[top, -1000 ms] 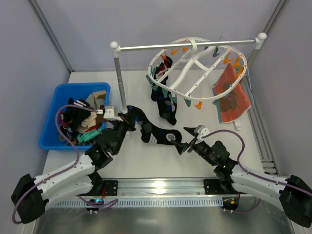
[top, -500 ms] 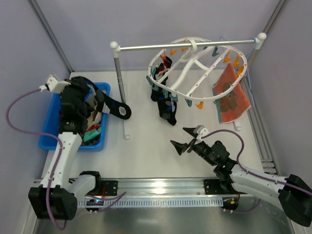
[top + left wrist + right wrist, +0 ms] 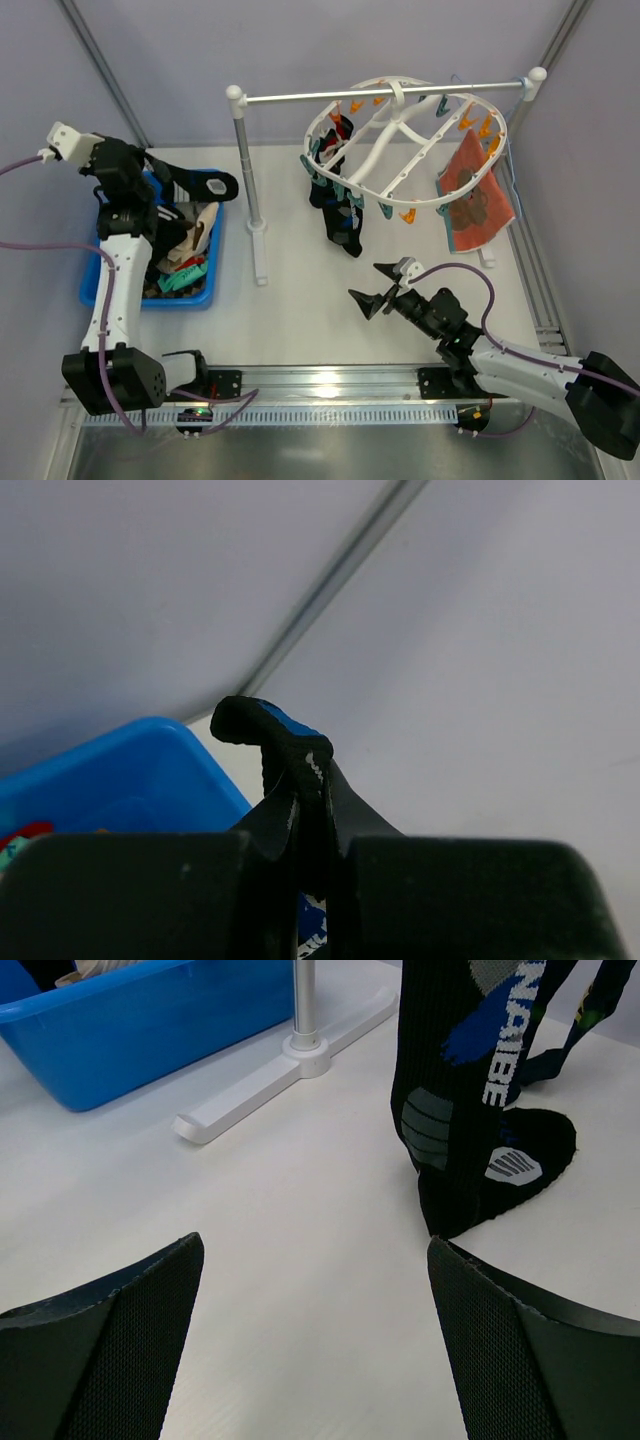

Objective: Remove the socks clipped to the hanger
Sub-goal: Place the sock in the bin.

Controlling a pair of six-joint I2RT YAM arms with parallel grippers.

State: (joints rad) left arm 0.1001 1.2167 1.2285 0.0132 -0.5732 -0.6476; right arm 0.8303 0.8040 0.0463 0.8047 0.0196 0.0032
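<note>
Swung above the bin (image 3: 100,780), left gripper (image 3: 310,875) hides part of its sock (image 3: 285,742).

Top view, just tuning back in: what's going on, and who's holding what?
The left gripper is shut on a black sock, holding it raised above the blue bin, where other socks already lie. The right gripper is open and empty, low over the table, facing the dark socks that hang clipped to the white hanger on the rail. The job looks partway done.
</note>
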